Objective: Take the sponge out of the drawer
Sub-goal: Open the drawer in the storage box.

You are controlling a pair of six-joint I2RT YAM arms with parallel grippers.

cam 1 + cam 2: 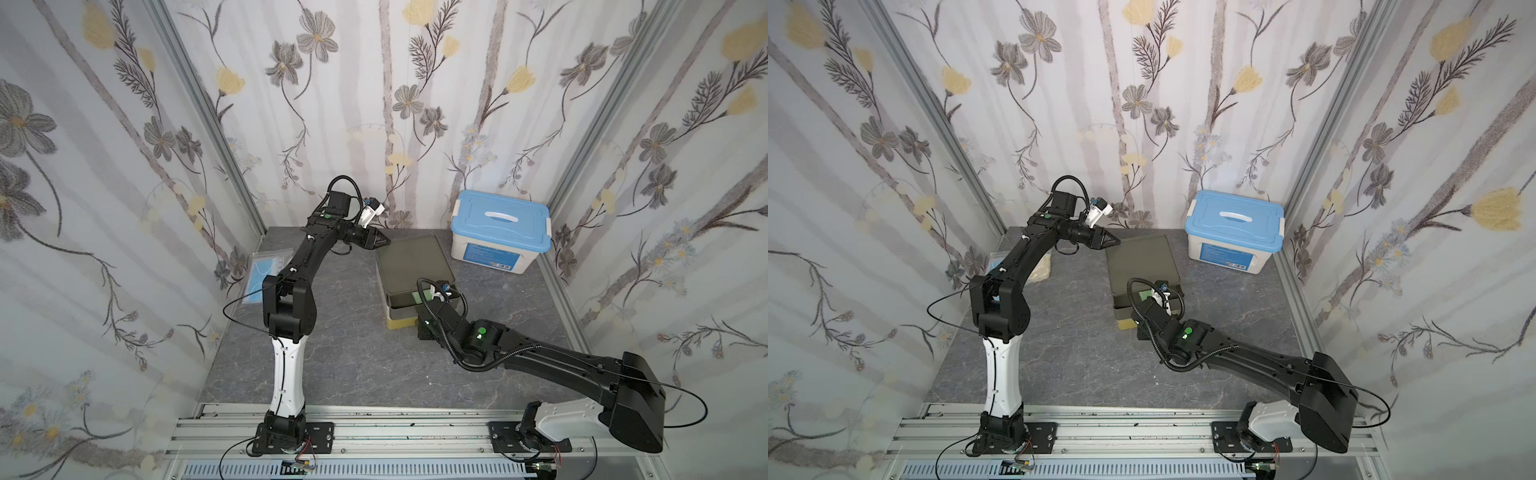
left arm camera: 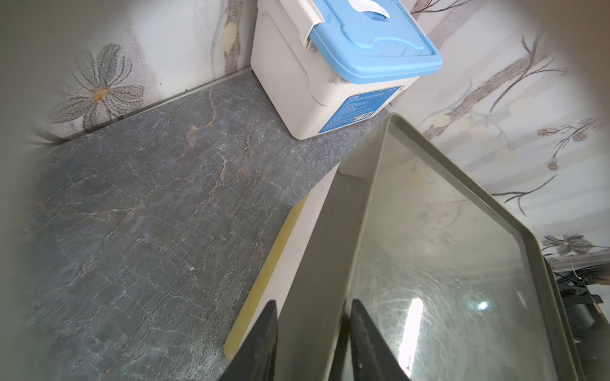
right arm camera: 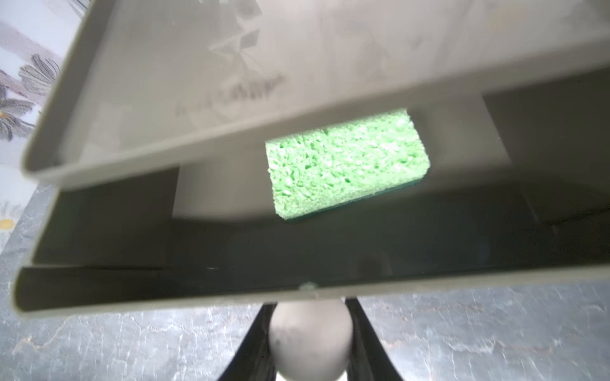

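Nearest, at 6 o'clock, the two arm bases are bolted to a metal rail (image 1: 374, 432) along the front edge of the grey marbled worktop (image 1: 353, 357).

Past centre, toward 1 o'clock, the right gripper (image 3: 310, 305) is closed on the round grey knob (image 3: 308, 343) of the drawer (image 3: 462, 280), one finger on each side of it. The drawer stands partly pulled out toward 6 o'clock from the olive drawer unit (image 1: 415, 262).

The green sponge (image 3: 346, 165) lies flat on the drawer floor, right of its middle in the right wrist view and apart from the front wall. The part that shows is longer across the drawer, running roughly 9 to 3 and slightly skewed from the drawer front. Its far edge passes under the unit's top, so I cannot tell its full length.

At the unit's far corner, about 11 o'clock of it, the left gripper (image 2: 313, 301) straddles the raised rim of the top, one finger outside and one inside.

A clear bag (image 1: 266, 266) lies at 9 o'clock by the wall. Farthest, at 2 o'clock, a white box with a blue lid (image 1: 500, 226) stands against the back wall.
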